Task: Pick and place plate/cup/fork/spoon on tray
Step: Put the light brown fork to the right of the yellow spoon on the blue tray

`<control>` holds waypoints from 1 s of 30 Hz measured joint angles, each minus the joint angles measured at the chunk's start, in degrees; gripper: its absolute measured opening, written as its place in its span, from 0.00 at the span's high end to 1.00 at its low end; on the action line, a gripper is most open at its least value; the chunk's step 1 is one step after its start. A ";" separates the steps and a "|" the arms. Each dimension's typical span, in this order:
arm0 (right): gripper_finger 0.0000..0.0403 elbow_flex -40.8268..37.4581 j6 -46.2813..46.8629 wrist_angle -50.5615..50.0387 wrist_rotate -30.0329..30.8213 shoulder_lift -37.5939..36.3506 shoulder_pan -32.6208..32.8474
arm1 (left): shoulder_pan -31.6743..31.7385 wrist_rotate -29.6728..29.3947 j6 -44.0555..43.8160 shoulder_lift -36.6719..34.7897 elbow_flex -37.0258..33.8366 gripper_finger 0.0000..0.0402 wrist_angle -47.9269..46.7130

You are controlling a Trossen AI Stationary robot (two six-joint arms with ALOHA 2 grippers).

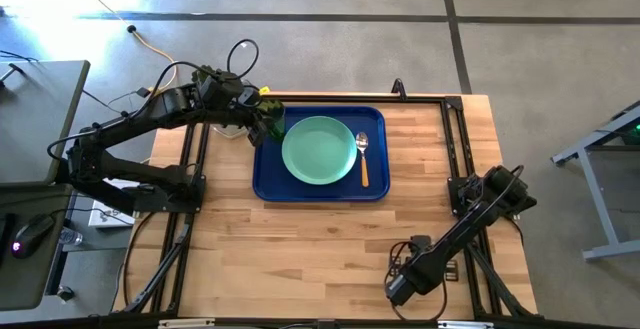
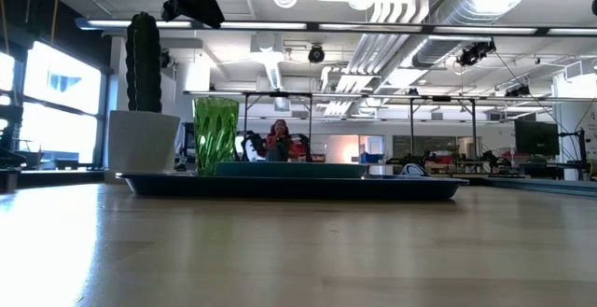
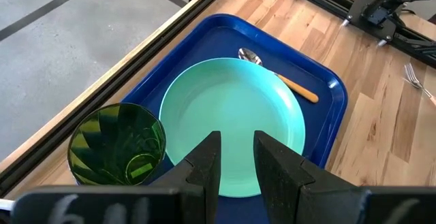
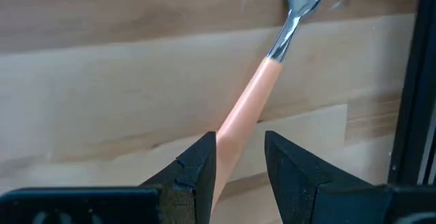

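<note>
The dark blue tray (image 1: 320, 191) lies on the table toward its far edge. The mint-green plate (image 1: 319, 149) rests flat in it. The spoon (image 1: 363, 157) lies on the tray, right of the plate. The green cup (image 3: 117, 144) stands upright in the tray's far left corner. My left gripper (image 3: 236, 157) hovers above the tray beside the cup, open by a narrow gap and empty. The fork (image 4: 272, 54) lies on the bare table near the right front. My right gripper (image 4: 238, 157) is open low over it, one finger on each side of the pinkish handle (image 4: 240, 115).
A cactus in a white pot (image 2: 143, 111) stands just left of the tray's far left corner, close to the cup. Black frame rails (image 1: 455, 139) run along the table's left and right sides. Bare wood lies in front of the tray.
</note>
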 joint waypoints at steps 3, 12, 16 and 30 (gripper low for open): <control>0.71 0.00 0.00 1.09 -0.06 0.05 0.00 | 0.00 0.00 0.04 0.00 0.00 0.81 0.00; 0.71 0.04 0.24 4.35 -1.20 2.21 0.00 | 0.00 0.00 0.07 0.00 0.00 0.81 0.02; 0.71 0.04 0.02 4.22 -1.30 2.24 -0.11 | 0.00 0.00 0.07 0.00 0.00 0.81 0.37; 0.78 0.17 -1.26 5.37 -3.21 4.26 0.54 | 0.00 0.00 0.02 0.00 0.00 0.81 1.29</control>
